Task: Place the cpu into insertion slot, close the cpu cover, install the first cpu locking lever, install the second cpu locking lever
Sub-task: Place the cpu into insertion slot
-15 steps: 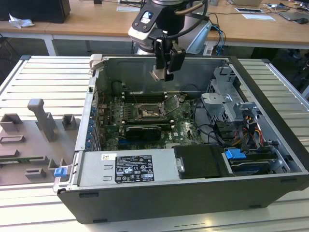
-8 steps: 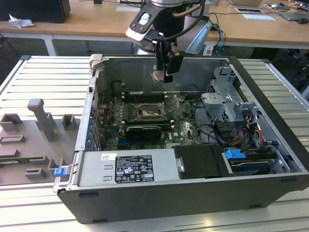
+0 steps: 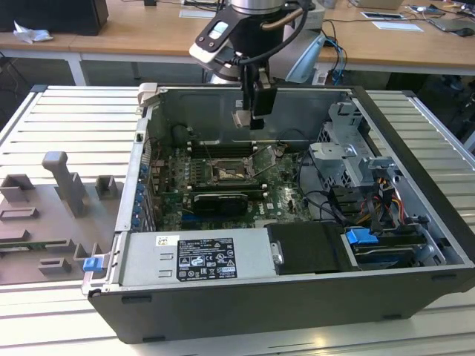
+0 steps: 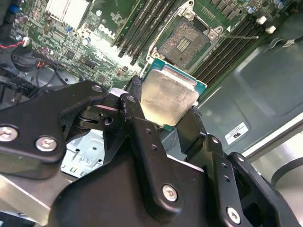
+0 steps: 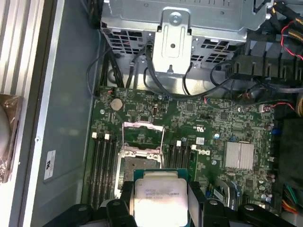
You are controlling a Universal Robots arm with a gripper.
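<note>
Exterior view: tool (image 3: pixel 256 119) gripped the chip (image 3: pixel 240 119) above the case (image 3: pixel 297 304); empty socket (image 3: pixel 226 173) lay below, slightly nearer, toward the exterior view's left.

In the first wrist view the cpu (image 5: pixel 160 198) is cut off by the picture's edge, and the part of the insertion slot (image 5: pixel 136 163) nearest the hand (image 5: pixel 161 208) is hidden behind it. In the second wrist view two cpu (image 4: pixel 168 97) edges are covered by the fingers (image 4: pixel 191 127).
</note>
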